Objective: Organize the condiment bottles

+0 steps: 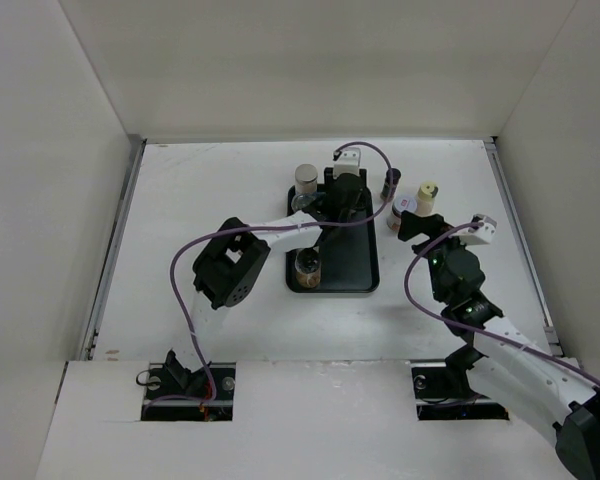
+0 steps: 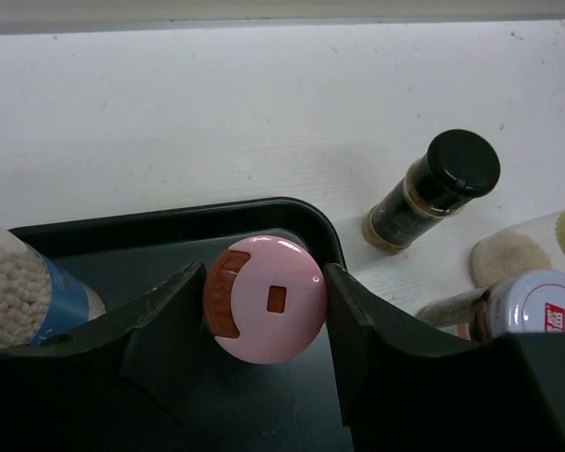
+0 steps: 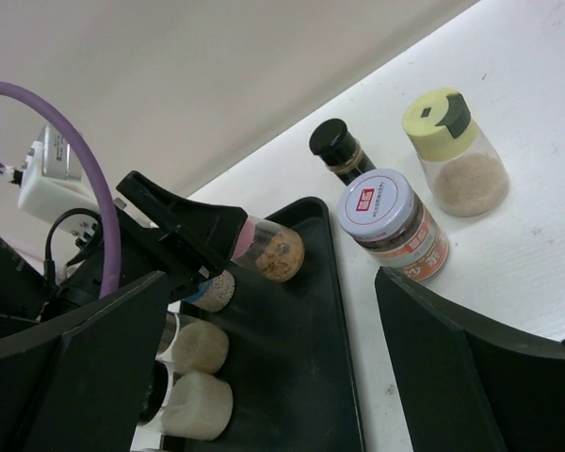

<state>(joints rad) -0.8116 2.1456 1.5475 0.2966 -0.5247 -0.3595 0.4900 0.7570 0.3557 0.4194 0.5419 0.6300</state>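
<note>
My left gripper [image 2: 266, 311] is shut on a pink-capped condiment bottle [image 2: 273, 294] over the far right corner of the black tray [image 2: 122, 250]. In the right wrist view the same bottle [image 3: 275, 250] shows brown contents; I cannot tell if its base touches the tray. On the table right of the tray stand a black-capped bottle [image 1: 391, 182], a pale-yellow-capped bottle [image 1: 426, 195] and a white-lidded jar [image 1: 403, 212]. My right gripper [image 1: 420, 228] is open and holds nothing, just near of these three.
In the tray [image 1: 355, 265] stand a grey-capped bottle [image 1: 306, 180], a brown-filled bottle [image 1: 307, 267] and a blue-labelled bottle of white beads [image 2: 24, 297]. White walls enclose the table on three sides. The left arm's purple cable [image 1: 195, 250] loops over the table.
</note>
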